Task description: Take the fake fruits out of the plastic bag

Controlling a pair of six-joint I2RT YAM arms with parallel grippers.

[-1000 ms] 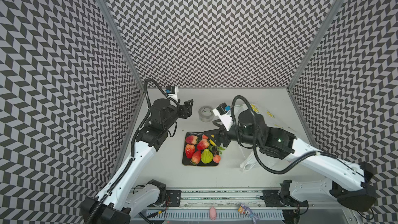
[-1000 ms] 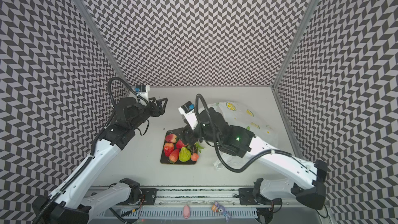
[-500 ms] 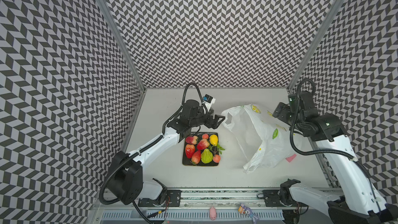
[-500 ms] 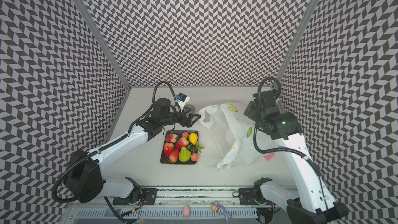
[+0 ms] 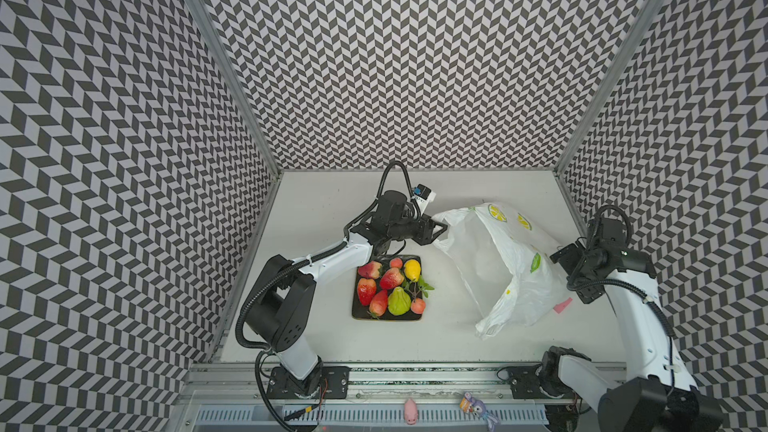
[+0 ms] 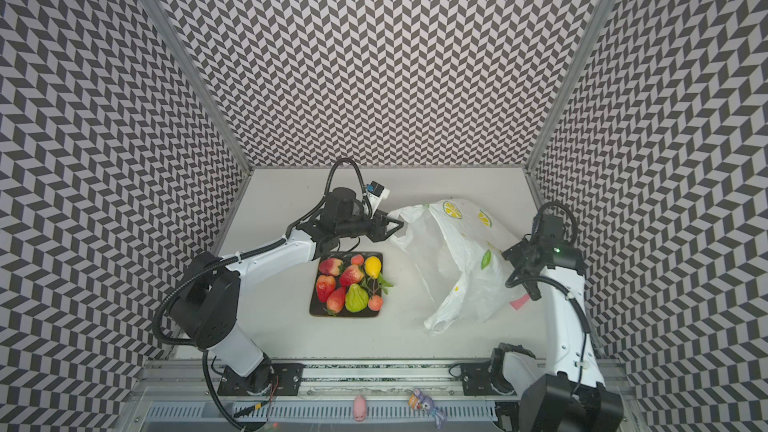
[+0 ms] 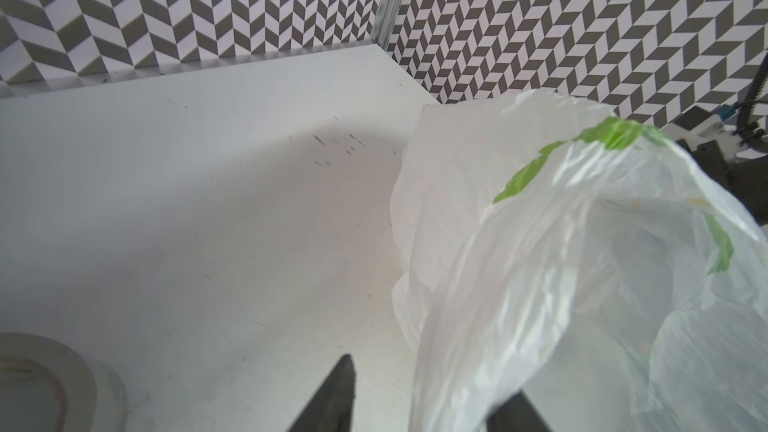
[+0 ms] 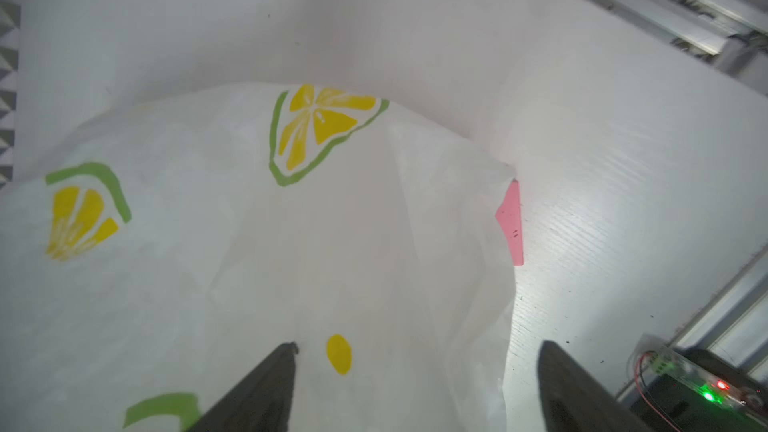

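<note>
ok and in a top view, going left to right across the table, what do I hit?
left arm's shoulder joint → black tray with the fake fruits → plastic bag → pink scrap → right arm's white link. I left out both pincers because they overlap the bag's span.

**Chevron walls (image 5: 407, 56) close in a white table (image 5: 316, 201)**

Three tall walls papered in black-and-white chevrons rise from the table's left, far and right edges. Bare aluminium posts (image 5: 220, 64) stand at its two far corners. A metal rail (image 5: 415, 380) runs along its near edge, with a slotted grille (image 5: 374, 415) just beyond. The light is soft and even, and the shadows on the tabletop are faint.
</note>
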